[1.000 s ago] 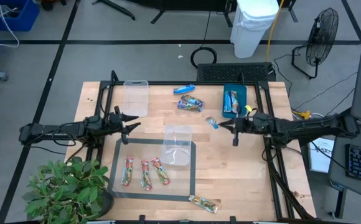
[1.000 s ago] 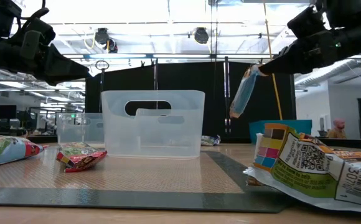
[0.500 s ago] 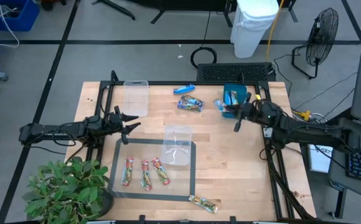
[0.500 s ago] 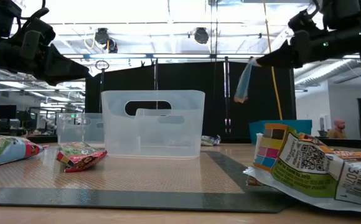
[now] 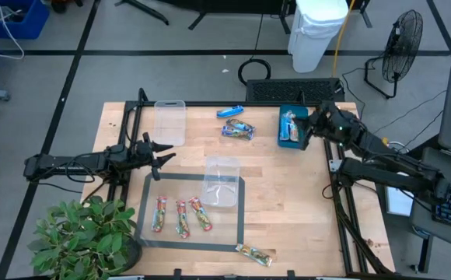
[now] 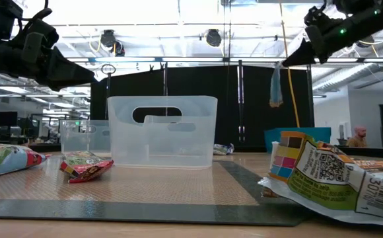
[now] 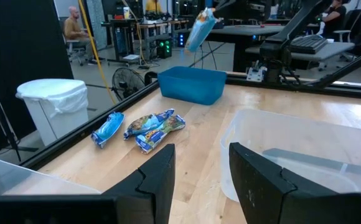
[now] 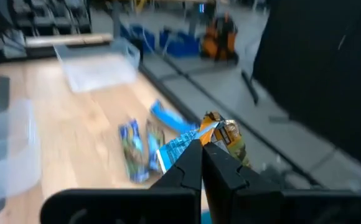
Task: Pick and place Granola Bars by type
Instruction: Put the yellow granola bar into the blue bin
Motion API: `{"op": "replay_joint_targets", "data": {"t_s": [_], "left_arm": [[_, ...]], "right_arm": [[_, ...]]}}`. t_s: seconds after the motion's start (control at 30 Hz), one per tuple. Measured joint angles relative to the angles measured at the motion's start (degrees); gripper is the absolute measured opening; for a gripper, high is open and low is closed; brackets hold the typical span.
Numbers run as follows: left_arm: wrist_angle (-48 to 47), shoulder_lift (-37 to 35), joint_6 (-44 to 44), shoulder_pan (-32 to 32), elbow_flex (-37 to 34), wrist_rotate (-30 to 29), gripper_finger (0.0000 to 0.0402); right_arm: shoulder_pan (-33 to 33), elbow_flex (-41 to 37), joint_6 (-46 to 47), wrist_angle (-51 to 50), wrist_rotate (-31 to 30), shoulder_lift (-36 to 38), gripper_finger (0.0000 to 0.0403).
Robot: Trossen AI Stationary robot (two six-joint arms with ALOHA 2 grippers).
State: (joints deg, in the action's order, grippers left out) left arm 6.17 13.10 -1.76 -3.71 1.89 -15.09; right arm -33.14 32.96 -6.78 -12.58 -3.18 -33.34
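- The fingers of the right gripper are pressed together on the top end of a blue granola bar, which hangs free in the air
- The bar's long axis is close to vertical in the low view; its pinched end points up and its loose end points down toward the table
- From above, this gripper is over the teal tray at the far right of the table, where another bar already lies
- I judge the step is the placing: the bar is carried and not yet set down. The next move should lower it into the tray, then let go
- The left gripper waits at the left side, near the dark mat, with its fingers apart and holding nothing
- Three red-and-green bars lie on the mat, three more bars rest on the wood beside the tray, and one bar lies at the near edge
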Motion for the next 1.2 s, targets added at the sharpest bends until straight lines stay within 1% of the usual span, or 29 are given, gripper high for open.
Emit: {"op": "replay_joint_targets", "data": {"t_s": [0.1, 0.2, 0.3, 0.53, 0.7, 1.0, 1.2], "left_arm": [[0.0, 0.0, 0.0, 0.0, 0.0, 0.0, 0.0157], [0.0, 0.0, 0.0, 0.0, 0.0, 0.0, 0.0157], [0.0, 0.0, 0.0, 0.0, 0.0, 0.0, 0.0157], [0.0, 0.0, 0.0, 0.0, 0.0, 0.0, 0.0157], [0.0, 0.0, 0.0, 0.0, 0.0, 0.0, 0.0157], [0.0, 0.0, 0.0, 0.0, 0.0, 0.0, 0.0157], [0.0, 0.0, 0.0, 0.0, 0.0, 0.0, 0.0157]], "right_arm": [[-0.6, 1.2, 0.3, -5.5, -0.7, -1.2, 0.0000], [-1.3, 1.2, 1.6, -9.9, -5.3, -2.5, 0.0000], [-1.8, 1.2, 3.1, -12.6, -7.5, -4.0, 0.0000], [-1.8, 1.2, 4.6, -12.9, -7.3, -7.6, 0.0000], [-1.8, -0.3, 4.5, -10.2, -7.3, -9.3, 0.0000], [-1.8, -0.5, 4.4, -10.1, -7.3, -9.4, 0.0000], [-1.8, -0.6, 5.6, -12.8, -7.3, -9.4, 0.0000]]}}
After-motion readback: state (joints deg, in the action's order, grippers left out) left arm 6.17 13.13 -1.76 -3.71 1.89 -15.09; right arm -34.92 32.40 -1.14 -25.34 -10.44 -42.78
